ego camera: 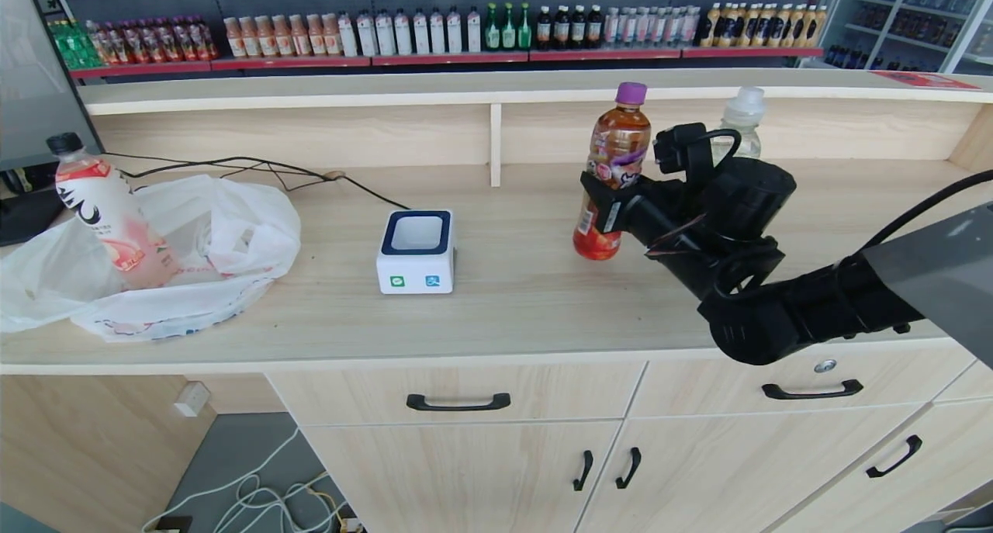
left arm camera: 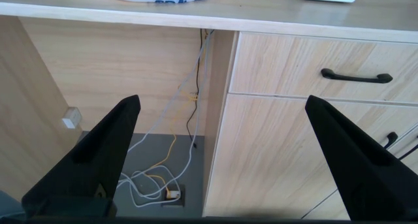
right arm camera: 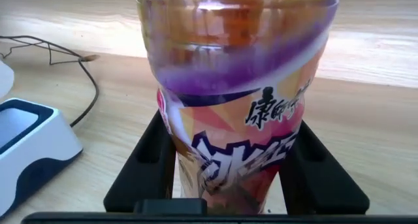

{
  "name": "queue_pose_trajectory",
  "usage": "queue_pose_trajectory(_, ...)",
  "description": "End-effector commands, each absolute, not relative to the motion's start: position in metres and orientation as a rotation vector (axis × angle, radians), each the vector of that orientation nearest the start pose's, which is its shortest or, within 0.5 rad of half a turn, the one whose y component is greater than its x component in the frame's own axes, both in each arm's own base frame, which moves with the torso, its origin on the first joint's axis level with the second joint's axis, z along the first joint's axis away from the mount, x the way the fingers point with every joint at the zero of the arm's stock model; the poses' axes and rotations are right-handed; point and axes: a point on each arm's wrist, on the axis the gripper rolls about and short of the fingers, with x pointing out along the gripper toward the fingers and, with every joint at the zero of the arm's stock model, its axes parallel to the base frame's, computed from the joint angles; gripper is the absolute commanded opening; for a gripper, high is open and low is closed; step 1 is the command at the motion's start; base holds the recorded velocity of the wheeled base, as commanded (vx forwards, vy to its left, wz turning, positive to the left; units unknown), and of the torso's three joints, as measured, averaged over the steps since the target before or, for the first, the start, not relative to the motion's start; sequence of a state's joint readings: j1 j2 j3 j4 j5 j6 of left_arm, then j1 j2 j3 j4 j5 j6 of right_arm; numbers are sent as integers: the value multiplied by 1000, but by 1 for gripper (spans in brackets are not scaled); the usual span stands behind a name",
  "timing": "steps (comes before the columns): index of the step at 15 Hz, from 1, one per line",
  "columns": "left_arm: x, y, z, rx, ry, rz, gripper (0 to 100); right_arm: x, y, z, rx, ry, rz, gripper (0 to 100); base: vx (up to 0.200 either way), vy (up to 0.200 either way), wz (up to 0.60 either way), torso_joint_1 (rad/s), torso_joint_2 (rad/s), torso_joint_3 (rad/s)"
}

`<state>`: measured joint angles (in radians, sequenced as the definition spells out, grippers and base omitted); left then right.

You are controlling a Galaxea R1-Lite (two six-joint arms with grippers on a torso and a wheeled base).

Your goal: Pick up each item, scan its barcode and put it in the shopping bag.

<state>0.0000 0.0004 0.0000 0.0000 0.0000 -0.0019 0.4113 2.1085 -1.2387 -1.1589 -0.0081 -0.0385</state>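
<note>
A tea bottle (ego camera: 617, 160) with a purple cap stands on the wooden counter (ego camera: 512, 300), to the right of the white and blue scanner (ego camera: 416, 252). My right gripper (ego camera: 601, 203) is shut on its lower half; in the right wrist view the black fingers (right arm camera: 147, 162) press both sides of the tea bottle (right arm camera: 235, 119). The white shopping bag (ego camera: 202, 246) lies at the counter's left with a pink bottle (ego camera: 108, 215) leaning in it. My left gripper (left arm camera: 219, 159) hangs in front of the counter's edge, open and empty, facing the cabinet front.
A clear bottle (ego camera: 741, 126) stands behind my right arm. Black cables (ego camera: 256, 168) run across the counter behind the bag to the scanner. A raised ledge (ego camera: 496, 98) bounds the counter's back. Drawers with black handles (left arm camera: 356, 76) sit under the counter.
</note>
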Motion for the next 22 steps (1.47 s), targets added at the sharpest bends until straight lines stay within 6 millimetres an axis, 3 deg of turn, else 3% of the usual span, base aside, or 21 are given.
queue_pose_trajectory(1, -23, 0, 75, -2, 0, 0, 100, 364, 162, 223, 30, -323, 404, 0, 0, 0, 0, 0, 0, 0)
queue_pose_trajectory(11, -23, 0, 75, -2, 0, 0, 100, 228, 126, 246, 53, -351, 484, 0, 0, 0, 0, 0, 0, 0)
queue_pose_trajectory(14, -23, 0, 75, -2, 0, 0, 100, 206, 124, 258, 76, -400, 516, 0, 0, 0, 0, 0, 0, 0)
queue_pose_trajectory(16, -23, 0, 75, -2, 0, 0, 100, 195, 123, 252, 81, -395, 540, 0, 0, 0, 0, 0, 0, 0)
queue_pose_trajectory(22, -23, 0, 75, -2, 0, 0, 100, 192, 126, 240, 98, -402, 559, 0, 0, 0, 0, 0, 0, 0)
